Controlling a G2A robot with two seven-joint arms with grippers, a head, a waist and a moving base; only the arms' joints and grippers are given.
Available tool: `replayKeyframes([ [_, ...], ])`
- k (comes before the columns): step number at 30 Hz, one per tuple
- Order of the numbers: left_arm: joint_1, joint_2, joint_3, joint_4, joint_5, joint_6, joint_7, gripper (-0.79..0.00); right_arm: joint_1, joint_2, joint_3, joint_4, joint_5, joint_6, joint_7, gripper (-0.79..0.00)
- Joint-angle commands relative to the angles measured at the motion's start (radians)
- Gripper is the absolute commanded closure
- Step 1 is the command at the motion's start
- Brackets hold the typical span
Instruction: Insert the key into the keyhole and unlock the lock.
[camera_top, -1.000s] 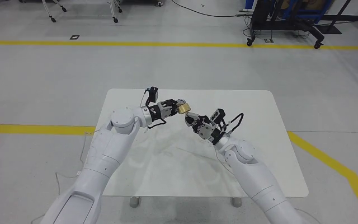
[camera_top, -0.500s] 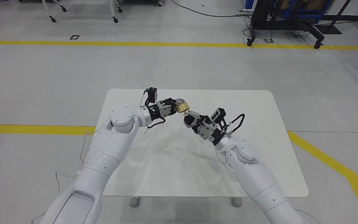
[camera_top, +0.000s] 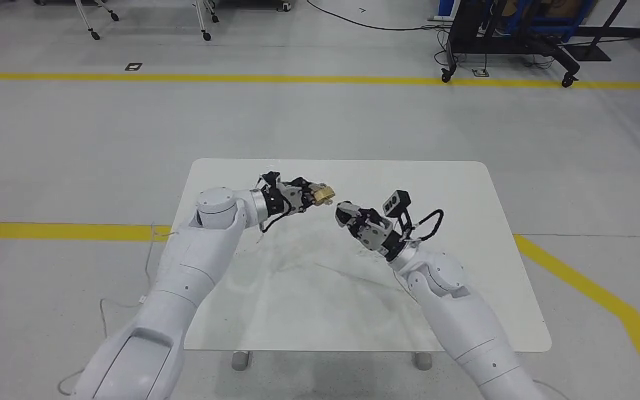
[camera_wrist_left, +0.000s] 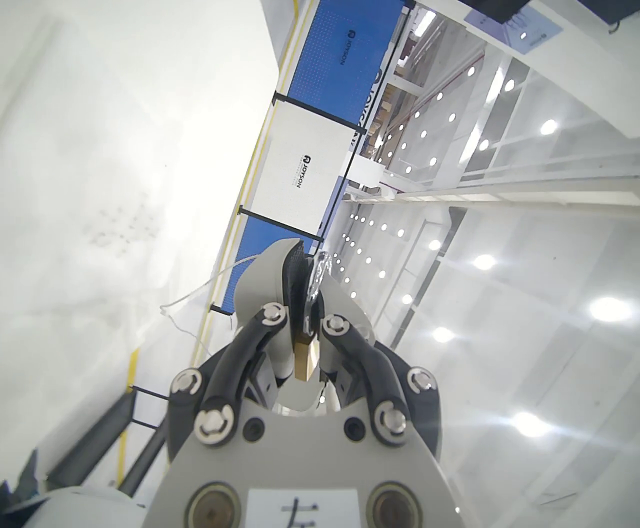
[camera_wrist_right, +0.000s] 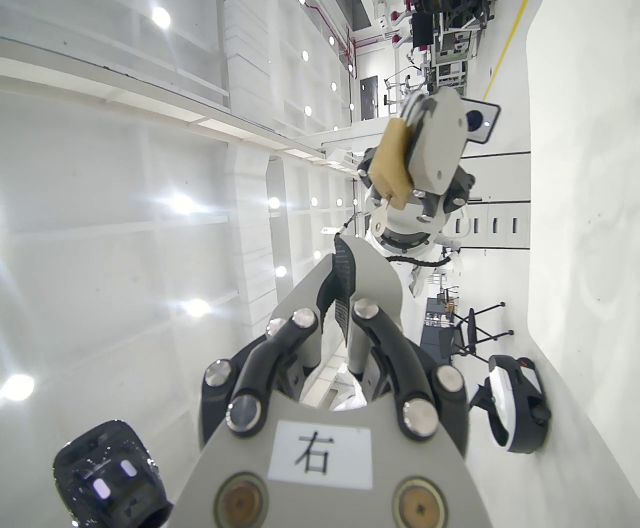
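My left end effector (camera_wrist_left: 306, 280) pinches the brass lock (camera_wrist_right: 392, 160) above the bench (camera_top: 300, 300), keyhole facing my right end effector (camera_wrist_right: 347, 250) — pressed together, apparently empty, just apart. The key (camera_wrist_right: 378, 223) sits in the keyhole — ready for turning, I judge.

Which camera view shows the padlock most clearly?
The right wrist view: the padlock shows its brass body, with the key in it. The top view gives a small gold spot; the left wrist view, a narrow brass edge.
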Motion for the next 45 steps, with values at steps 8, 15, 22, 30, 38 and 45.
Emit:
replayKeyframes([
  [8, -0.042, -0.018, 0.029, 0.085, -0.053, 0.028, -0.091, 0.0, -0.016, -0.002, -0.042, -0.056, -0.436, -0.212, -0.238, 0.0],
  [15, -0.058, -0.023, 0.038, 0.114, -0.054, 0.005, -0.108, 0.0, -0.014, -0.009, -0.065, -0.049, -0.553, -0.199, -0.348, 0.0],
  [22, -0.064, -0.025, 0.044, 0.12, -0.04, -0.018, -0.111, 0.0, -0.01, -0.013, -0.065, -0.039, -0.563, -0.17, -0.384, 0.0],
  [30, -0.059, -0.024, 0.042, 0.102, -0.015, -0.088, -0.076, 0.0, -0.036, -0.015, -0.051, -0.063, -0.369, -0.199, -0.279, -0.145],
  [38, -0.041, -0.017, 0.025, 0.075, -0.019, -0.117, -0.088, 0.0, -0.045, -0.011, -0.02, -0.042, -0.063, -0.102, -0.059, -0.252],
  [45, -0.026, -0.014, 0.029, 0.037, 0.013, -0.167, -0.101, 0.0, -0.03, -0.011, -0.012, -0.017, 0.042, 0.015, -0.005, -0.24],
])
